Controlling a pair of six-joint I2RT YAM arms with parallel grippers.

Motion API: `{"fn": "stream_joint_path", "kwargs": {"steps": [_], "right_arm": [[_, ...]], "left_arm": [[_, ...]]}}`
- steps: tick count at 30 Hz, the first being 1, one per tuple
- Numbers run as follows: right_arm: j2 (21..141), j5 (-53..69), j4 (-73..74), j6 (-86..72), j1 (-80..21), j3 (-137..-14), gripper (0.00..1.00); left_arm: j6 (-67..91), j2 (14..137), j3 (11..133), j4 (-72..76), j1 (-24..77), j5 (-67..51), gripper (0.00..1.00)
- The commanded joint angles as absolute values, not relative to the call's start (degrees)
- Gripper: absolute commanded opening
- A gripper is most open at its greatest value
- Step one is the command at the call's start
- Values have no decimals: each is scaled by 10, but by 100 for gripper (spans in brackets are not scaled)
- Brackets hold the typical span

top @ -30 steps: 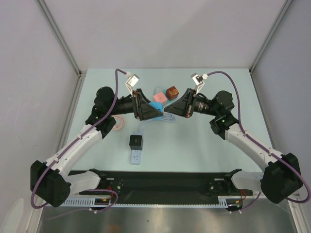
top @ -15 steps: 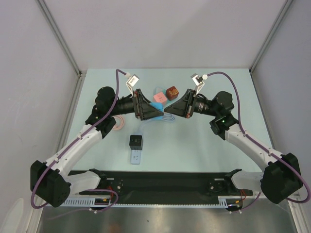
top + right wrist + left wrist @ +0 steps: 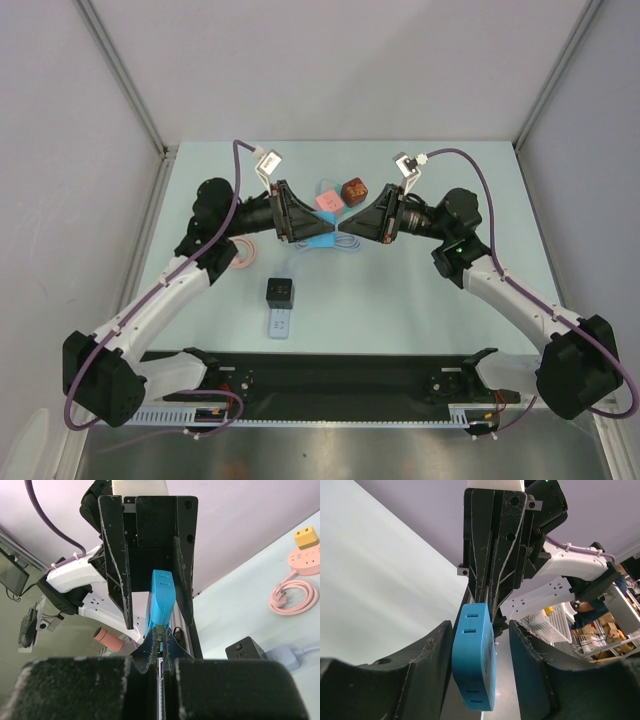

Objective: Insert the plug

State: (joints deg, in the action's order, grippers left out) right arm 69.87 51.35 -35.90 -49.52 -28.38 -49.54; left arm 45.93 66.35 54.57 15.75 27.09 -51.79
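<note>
A blue plug hangs in the air over the middle of the table, between my two grippers, which meet tip to tip. My left gripper is open around it. In the left wrist view the blue plug stands close to one finger, with a gap to the other finger. My right gripper is shut on the thin end of the plug, which points towards the left gripper. The black socket block stands on the table below, nearer the arms' bases.
A white strip lies in front of the black block. A pink adapter and a red-brown cube sit behind the grippers. A pink coiled cable lies under the left arm. A black rail runs along the near edge.
My left wrist has moved only slightly, and its fingers are still open around the plug. The right arm and the plug have barely moved.
</note>
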Motion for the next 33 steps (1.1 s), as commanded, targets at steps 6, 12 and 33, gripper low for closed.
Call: {"fn": "stream_joint_path", "kwargs": {"steps": [6, 12, 33], "right_arm": [[694, 508, -392, -501, -281, -497, 0], [697, 505, -395, -503, -281, -494, 0], [700, 504, -392, -504, -281, -496, 0]], "left_arm": [[472, 653, 543, 196, 266, -528, 50], [467, 653, 537, 188, 266, -532, 48], [447, 673, 551, 154, 266, -546, 46]]}}
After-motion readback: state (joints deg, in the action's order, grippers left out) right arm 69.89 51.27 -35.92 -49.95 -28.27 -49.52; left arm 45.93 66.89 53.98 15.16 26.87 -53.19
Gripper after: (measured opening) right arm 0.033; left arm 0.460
